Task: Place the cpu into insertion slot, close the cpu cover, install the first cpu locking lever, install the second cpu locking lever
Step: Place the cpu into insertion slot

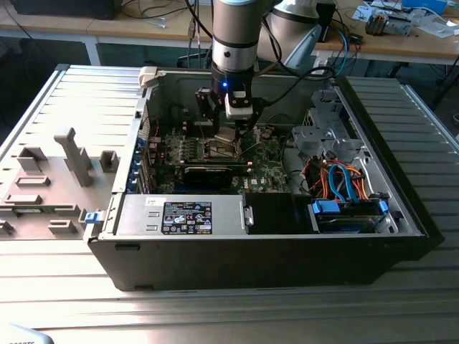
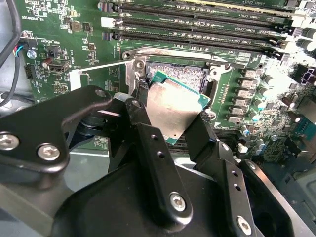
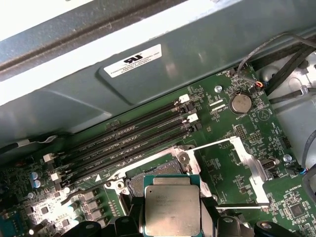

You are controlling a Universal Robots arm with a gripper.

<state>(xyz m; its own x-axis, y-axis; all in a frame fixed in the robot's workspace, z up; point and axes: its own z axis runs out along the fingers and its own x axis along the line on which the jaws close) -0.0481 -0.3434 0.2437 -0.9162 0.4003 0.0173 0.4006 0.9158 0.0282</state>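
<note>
Now the hand [image 2: 172, 118] grips the cpu [image 2: 175, 106] by two edges, in the upper middle of the exterior view. The insertion slot [image 2: 186, 75] lies open just under it.

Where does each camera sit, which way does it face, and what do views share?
Exterior view: off the arm, looking down into the open computer case; arm and gripper show.
Second wrist view: on the wrist, looking past black fingers at the gripped cpu over the insertion slot.
First wrist view: on the wrist, facing memory slots and case wall; fingers flank the cpu.
Shared: both wrist views show the cpu.
</note>
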